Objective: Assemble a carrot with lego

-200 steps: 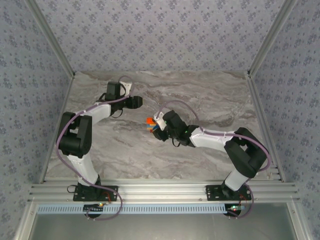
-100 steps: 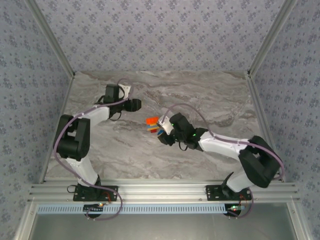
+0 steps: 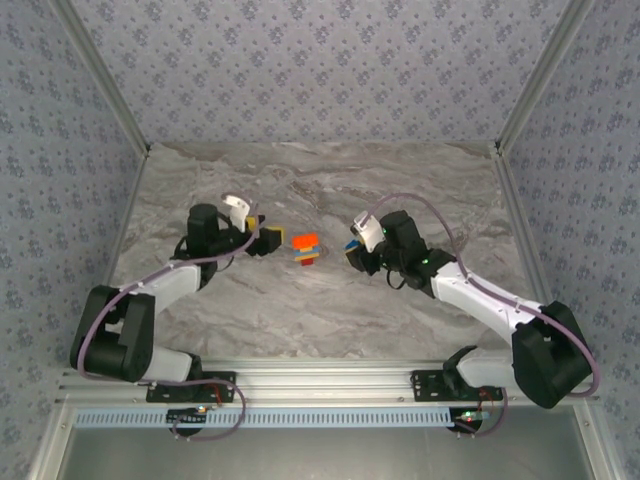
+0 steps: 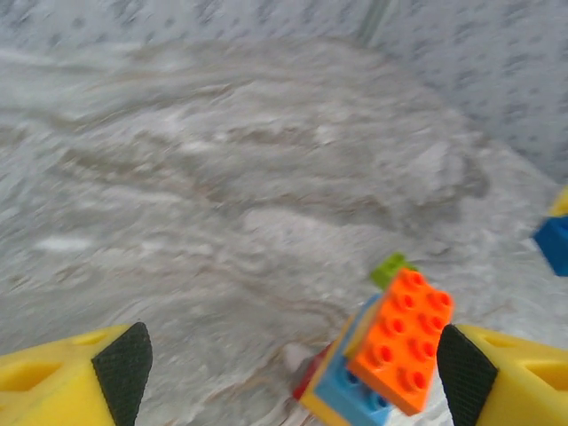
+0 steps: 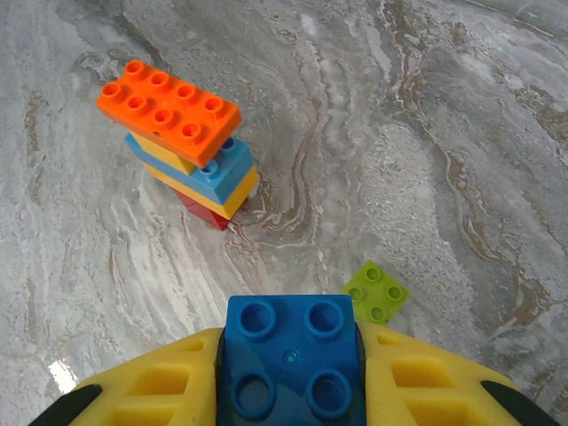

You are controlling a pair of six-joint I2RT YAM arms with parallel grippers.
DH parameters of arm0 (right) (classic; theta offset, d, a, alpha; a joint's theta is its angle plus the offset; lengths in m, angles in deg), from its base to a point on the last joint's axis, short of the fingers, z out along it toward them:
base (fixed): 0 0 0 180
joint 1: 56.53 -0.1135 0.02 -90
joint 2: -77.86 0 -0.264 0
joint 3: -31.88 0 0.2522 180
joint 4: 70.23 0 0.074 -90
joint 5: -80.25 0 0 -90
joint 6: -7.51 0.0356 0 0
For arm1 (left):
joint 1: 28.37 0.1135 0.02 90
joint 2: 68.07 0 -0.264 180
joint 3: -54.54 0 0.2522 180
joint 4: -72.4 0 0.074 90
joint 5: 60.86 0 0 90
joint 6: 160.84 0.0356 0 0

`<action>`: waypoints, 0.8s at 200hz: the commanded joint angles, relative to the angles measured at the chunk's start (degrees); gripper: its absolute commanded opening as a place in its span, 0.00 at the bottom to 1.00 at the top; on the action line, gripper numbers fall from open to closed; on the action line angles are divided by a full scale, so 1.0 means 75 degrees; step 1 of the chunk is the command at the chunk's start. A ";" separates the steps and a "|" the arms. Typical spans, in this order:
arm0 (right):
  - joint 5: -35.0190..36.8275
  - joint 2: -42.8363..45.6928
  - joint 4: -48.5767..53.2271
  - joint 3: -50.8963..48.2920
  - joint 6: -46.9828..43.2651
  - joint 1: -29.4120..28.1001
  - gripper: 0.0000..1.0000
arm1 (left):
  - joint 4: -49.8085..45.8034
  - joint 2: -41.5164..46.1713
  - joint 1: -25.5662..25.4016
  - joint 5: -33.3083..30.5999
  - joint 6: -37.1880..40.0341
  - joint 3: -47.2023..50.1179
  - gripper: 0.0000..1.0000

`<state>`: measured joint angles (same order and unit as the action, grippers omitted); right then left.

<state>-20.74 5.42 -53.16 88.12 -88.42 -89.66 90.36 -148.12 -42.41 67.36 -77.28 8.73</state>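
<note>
The carrot [image 3: 305, 249] is a short stack on the table: a wide orange brick on top, then yellow, blue, yellow and red bricks below. It also shows in the right wrist view as the stack [image 5: 180, 146], and in the left wrist view as the stack [image 4: 383, 359]. My left gripper [image 3: 266, 241] is just left of it, open [image 4: 293, 382], with the stack near its right pad [image 4: 463, 373] and not touching it. My right gripper [image 3: 355, 246] is to the stack's right, shut on a small blue lego brick [image 5: 292, 359].
A flat lime green lego brick [image 5: 375, 290] lies loose on the marble table [image 3: 420, 200] between the stack and my right gripper; it shows behind the stack as the green brick [image 4: 391, 265]. Patterned walls and metal rails [image 3: 520, 200] bound the table.
My right gripper has pulled back to the right, away from the stack, which stays standing on the table. My left arm has swung forward to the stack's left side and its jaws have opened wider.
</note>
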 commanded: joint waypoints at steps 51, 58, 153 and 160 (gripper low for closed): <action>-0.0761 0.0245 0.0029 0.0124 -0.0046 0.0672 0.22 | 0.3109 -0.0911 -0.1349 -0.0435 0.1811 0.1202 0.86; -0.0763 0.0260 0.0036 0.0104 -0.0052 0.0698 0.22 | 0.3090 -0.1045 -0.1411 -0.0625 0.1915 0.1135 0.86; -0.0920 0.0321 -0.0056 -0.0006 0.0030 0.0819 0.22 | 0.3001 -0.1950 -0.1498 -0.1135 0.2492 0.0330 0.91; -0.0926 0.0319 -0.0055 0.0005 0.0030 0.0828 0.22 | 0.2958 -0.1975 -0.1479 -0.1074 0.2522 0.0271 0.91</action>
<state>-26.36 7.06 -53.16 88.12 -88.51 -83.97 111.28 -162.11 -53.25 57.98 -60.36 13.14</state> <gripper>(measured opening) 0.343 0.908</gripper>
